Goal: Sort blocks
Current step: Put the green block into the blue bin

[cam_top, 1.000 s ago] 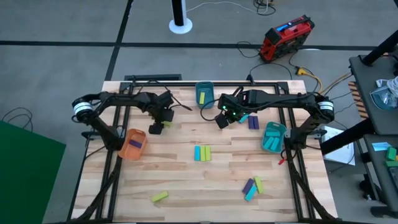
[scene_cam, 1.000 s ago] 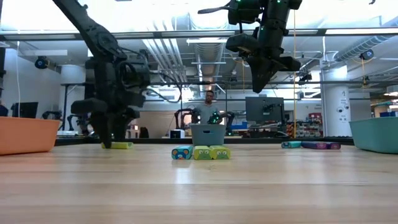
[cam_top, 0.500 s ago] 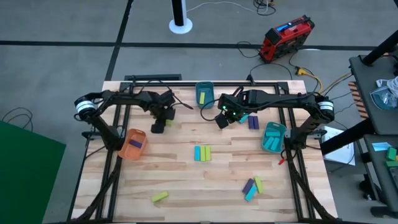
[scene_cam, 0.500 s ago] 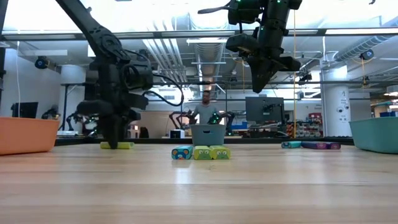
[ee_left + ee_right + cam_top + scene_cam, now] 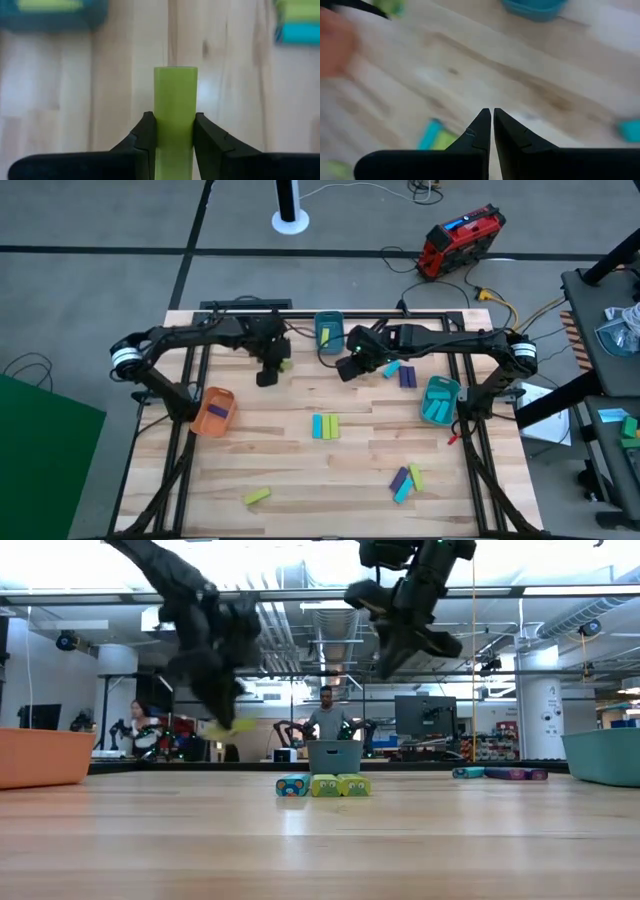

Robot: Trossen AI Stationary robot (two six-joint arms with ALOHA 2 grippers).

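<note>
Left gripper [image 5: 174, 145] clamping smooth rectangular yellow-green block [image 5: 174, 112], above wood-grain table [image 5: 235, 100]

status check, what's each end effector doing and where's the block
Left end effector shut on yellow-green block, lifted off the table. Right end effector shut, empty, raised mid-table. Nothing in the way.

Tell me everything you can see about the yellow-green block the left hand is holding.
The block is a plain yellow-green bar with smooth flat faces and squared edges, looking like plastic. The left hand is shut on it, one finger against each long side, its free end sticking out past the fingertips. It hangs lifted clear of the table, near the back.
</note>
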